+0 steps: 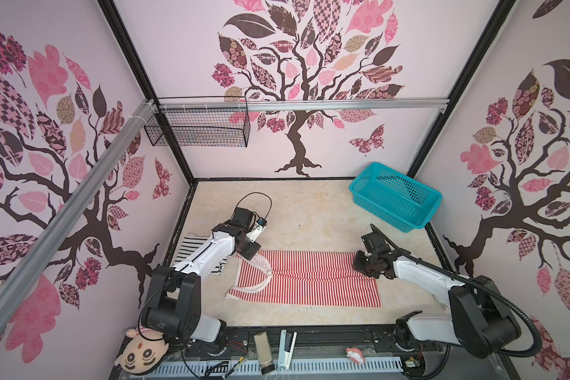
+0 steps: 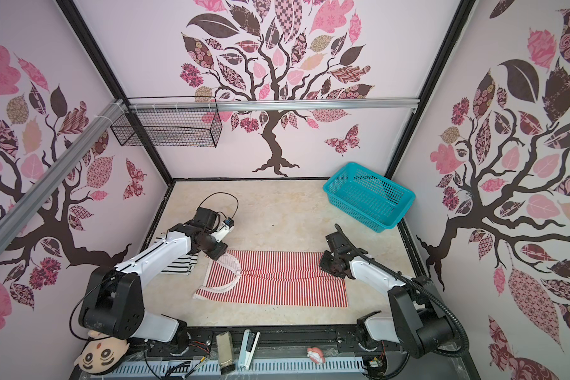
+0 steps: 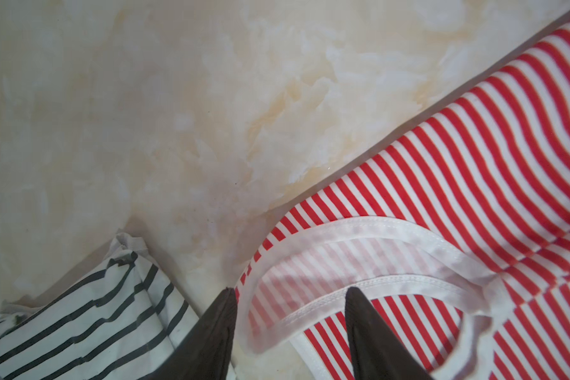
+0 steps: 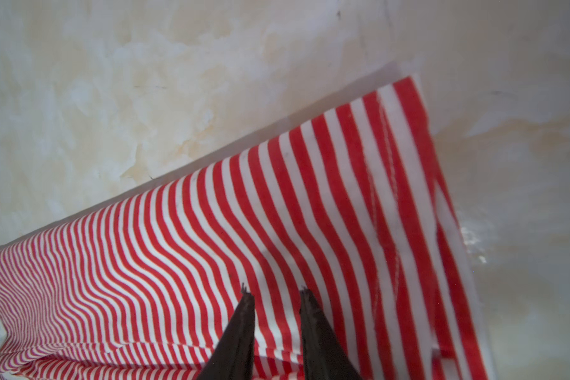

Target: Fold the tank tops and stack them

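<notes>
Currently two tank tops: red-and-white top (image 1: 310, 279), black-and-white top (image 1: 190, 246) beside it. Left fingers (image 3: 218, 329) gape across the red top's neck trim (image 3: 392, 230); right fingers (image 4: 316, 329), slightly parted, hover at its hem (image 4: 408, 164).

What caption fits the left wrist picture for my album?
Open left hand over the white neck trim of the red top, black-striped top beside it on the marble table.
</notes>
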Motion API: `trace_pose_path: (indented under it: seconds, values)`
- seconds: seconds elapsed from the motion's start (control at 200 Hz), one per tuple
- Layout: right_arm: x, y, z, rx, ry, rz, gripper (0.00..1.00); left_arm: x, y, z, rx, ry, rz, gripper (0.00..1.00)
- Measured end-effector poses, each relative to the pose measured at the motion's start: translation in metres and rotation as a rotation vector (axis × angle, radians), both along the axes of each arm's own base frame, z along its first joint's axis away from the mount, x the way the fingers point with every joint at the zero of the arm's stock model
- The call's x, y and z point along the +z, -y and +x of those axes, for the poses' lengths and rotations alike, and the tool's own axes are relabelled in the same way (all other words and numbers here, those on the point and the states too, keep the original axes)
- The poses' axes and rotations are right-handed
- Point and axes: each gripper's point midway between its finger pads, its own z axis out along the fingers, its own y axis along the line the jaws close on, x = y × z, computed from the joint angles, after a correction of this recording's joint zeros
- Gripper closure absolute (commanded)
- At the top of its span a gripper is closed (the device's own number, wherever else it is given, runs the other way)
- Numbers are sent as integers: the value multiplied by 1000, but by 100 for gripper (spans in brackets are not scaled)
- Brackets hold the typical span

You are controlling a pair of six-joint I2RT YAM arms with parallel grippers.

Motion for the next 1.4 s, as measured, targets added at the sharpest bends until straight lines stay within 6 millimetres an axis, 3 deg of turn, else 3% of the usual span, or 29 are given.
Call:
trace_pose_path:
  seconds: [0.205,0.345,0.53,0.78,0.996,1.106,1.251,1.401]
  values:
    - [-2,-3,-2,9,-5,18,72,-6,-17,14,48,29,56,41]
    - [-5,-2,-5,10,-10,18,72,-4,-22,17,47,47,68,56]
    - [-5,-3,-4,10,-8,18,73,-7,-25,0,32,44,71,87]
    - [-5,-2,-4,10,-8,18,73,-24,-38,-28,24,15,112,95]
    - [-6,-2,-5,10,-9,17,73,-36,-49,-40,30,14,157,93]
    - [-6,-2,-5,10,-8,16,73,-42,-56,-40,44,25,194,85]
    - [-7,0,-5,9,-5,1,73,-50,-65,-32,70,35,246,64]
    - [-8,7,-5,-2,-6,-46,73,-49,-70,-20,104,79,275,57]
